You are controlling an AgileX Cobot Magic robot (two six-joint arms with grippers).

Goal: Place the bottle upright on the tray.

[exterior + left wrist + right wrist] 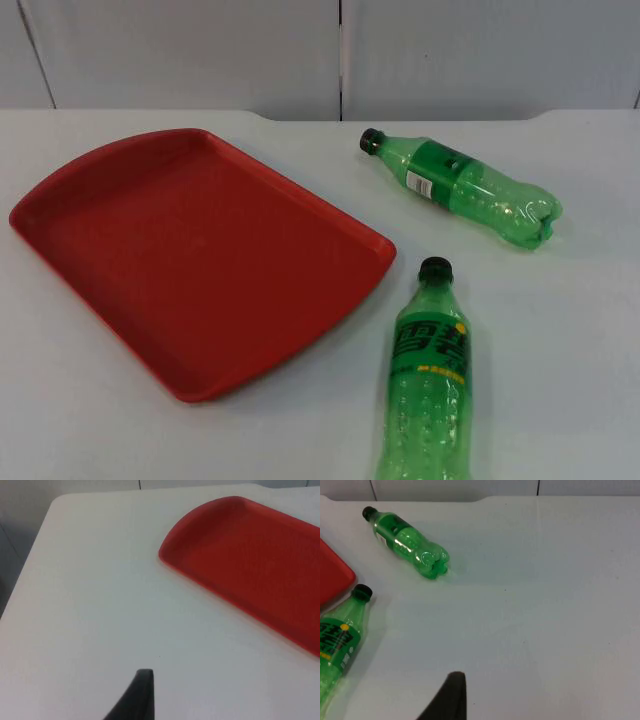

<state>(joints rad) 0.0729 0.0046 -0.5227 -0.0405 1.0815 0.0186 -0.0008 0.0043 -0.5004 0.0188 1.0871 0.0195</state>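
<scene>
A red tray (200,260) lies flat on the left half of the white table, its floor bare. Two green bottles with black caps lie on their sides to its right. One bottle (460,188) rests toward the back, cap pointing left. The other bottle (428,380) lies near the front, cap pointing away, close to the tray's right corner. My left gripper (142,695) waits above bare table to the left of the tray (250,565). My right gripper (450,695) waits over bare table to the right of both the back bottle (405,542) and the front bottle (340,640).
The grey partition wall (200,50) closes off the back of the table. The table's left edge (30,565) runs close to the left gripper. Open white surface spreads to the right of the bottles.
</scene>
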